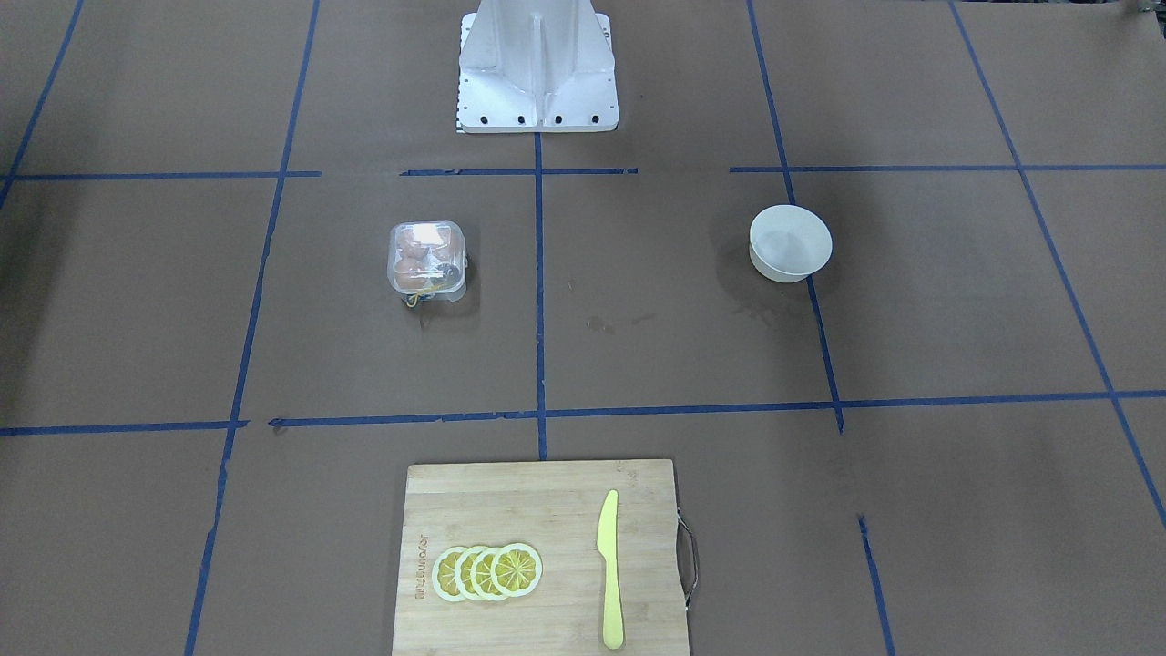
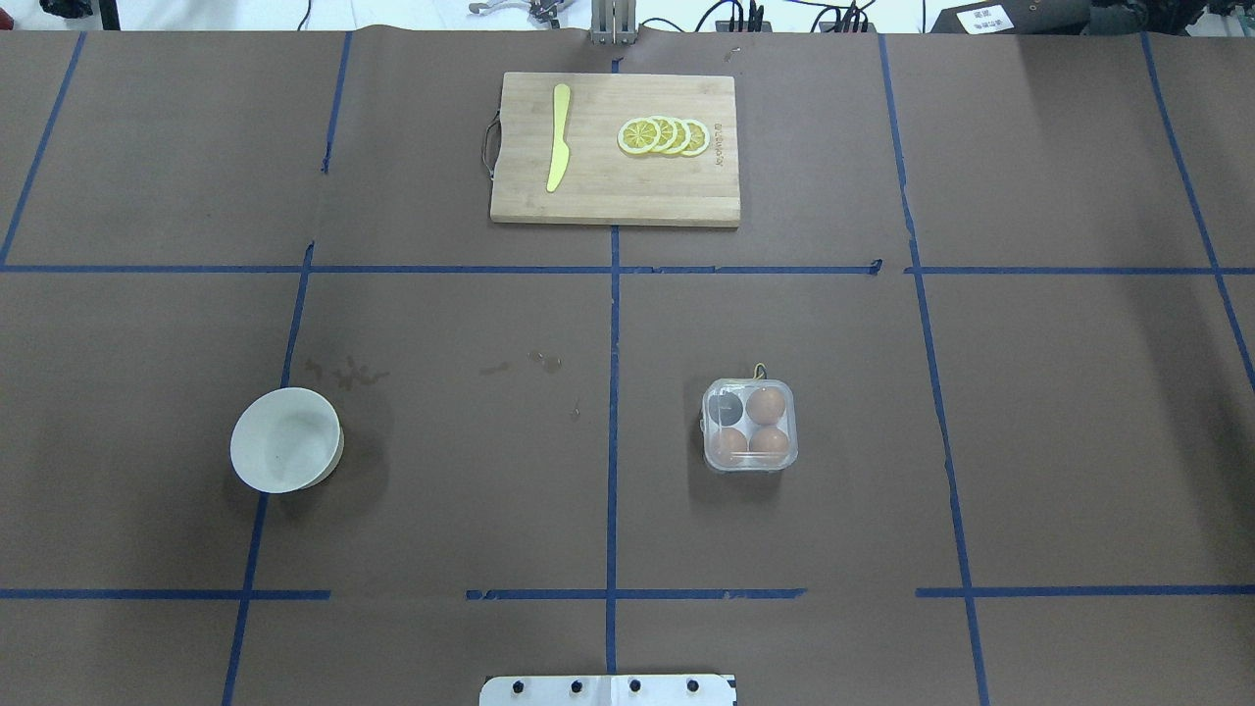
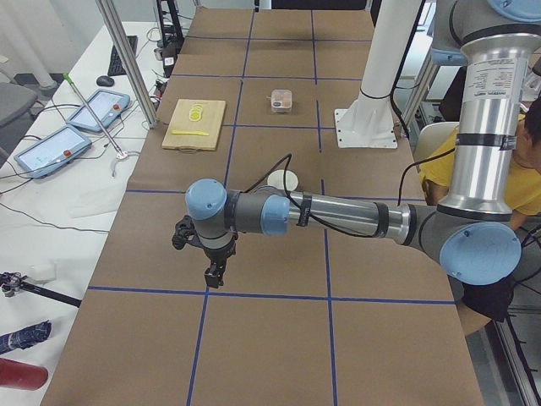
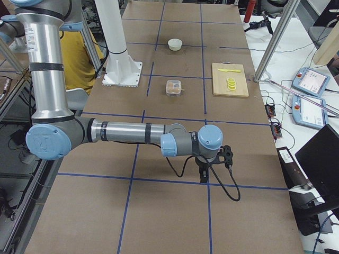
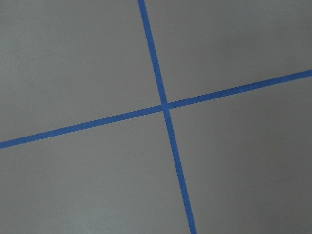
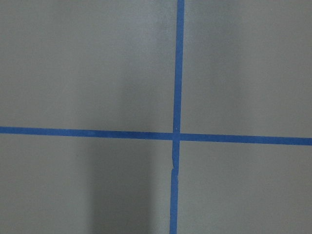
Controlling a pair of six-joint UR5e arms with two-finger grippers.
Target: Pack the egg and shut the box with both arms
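Box [image 2: 749,426] well apart from bowl [image 2: 285,439], cutting board [image 2: 615,186]; left fingers [image 3: 214,275], right fingers [image 4: 203,176]: state untellable.

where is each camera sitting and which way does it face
Front-facing: across the table, facing the robot; only its pedestal shows.
Overhead: behind the robot, looking forward and down; pedestal edge only.
Exterior left: table's left end; left arm near.
Exterior right: opposite end; right arm near.
Left wrist: down at tape cross; no body.
Right wrist: same.
Shared: front-facing and overhead both show the box.

A robotics lab: teach pendants [image 3: 100,111] beside a paper-covered table [image 2: 1079,441] (blue tape grid [image 2: 613,343]).
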